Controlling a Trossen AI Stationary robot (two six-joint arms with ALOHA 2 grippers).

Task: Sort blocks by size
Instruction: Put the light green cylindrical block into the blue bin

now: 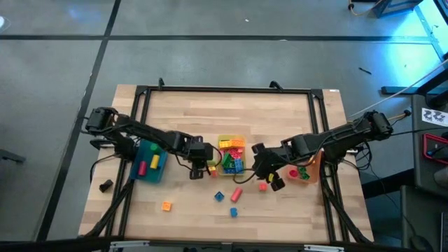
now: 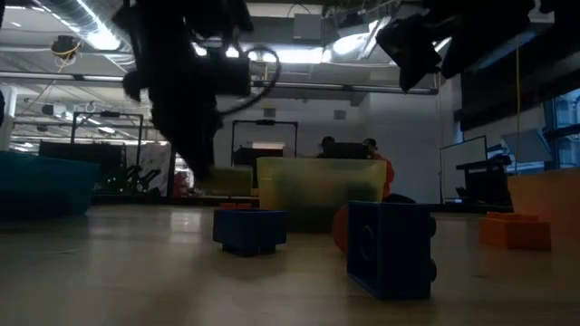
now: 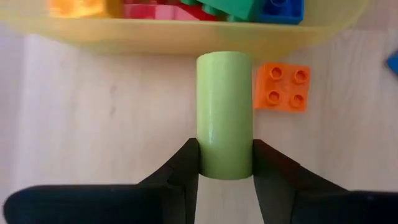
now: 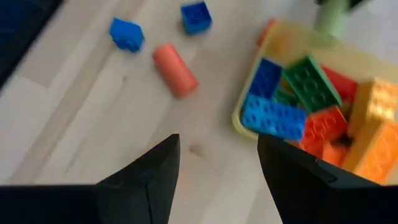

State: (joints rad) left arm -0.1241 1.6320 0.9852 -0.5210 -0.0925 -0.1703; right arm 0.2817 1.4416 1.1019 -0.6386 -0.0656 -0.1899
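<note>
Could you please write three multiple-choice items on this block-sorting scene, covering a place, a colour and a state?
1. Where is the orange square block?
A. on the bare table beside the yellow bin
B. inside the blue bin
C. in a gripper

2. What colour is the cylinder in the left gripper?
A. red
B. light green
C. blue

3. How is the right gripper?
A. shut on a block
B. open and holding nothing
C. out of view

Answers: 1 A, it lies on wood outside the bin wall. 2 B, the left wrist view shows it. 3 B, its fingers stand apart over bare table.

Dim backlit low view, bright ceiling lights, motion-blurred right wrist view
</note>
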